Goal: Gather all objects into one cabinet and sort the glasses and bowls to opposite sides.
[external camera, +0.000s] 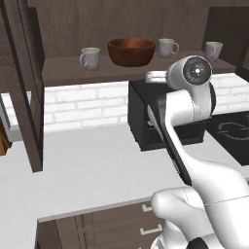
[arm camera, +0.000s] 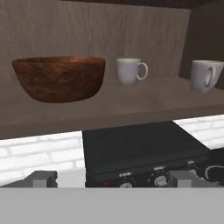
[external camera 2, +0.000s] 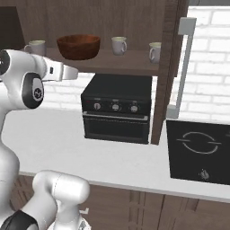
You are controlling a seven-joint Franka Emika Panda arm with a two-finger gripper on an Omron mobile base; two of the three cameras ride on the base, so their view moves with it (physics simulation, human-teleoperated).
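Gripper (arm camera: 112, 179): jaws wide apart, nothing between them, aimed at the cabinet shelf (arm camera: 131, 107). Wooden bowl (arm camera: 59, 78) at 11 o'clock, upright on the shelf. Mug (arm camera: 130, 71) at 12, near the bowl. Second mug (arm camera: 205, 75) at 2. Third mug (external camera: 90, 58) left of the bowl. Black oven (external camera 2: 117, 108) below the shelf.

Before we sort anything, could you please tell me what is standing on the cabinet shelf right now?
On the cabinet shelf stand a wooden bowl and three mugs: one left of the bowl, two to its right. The bowl's wall hides its inside.
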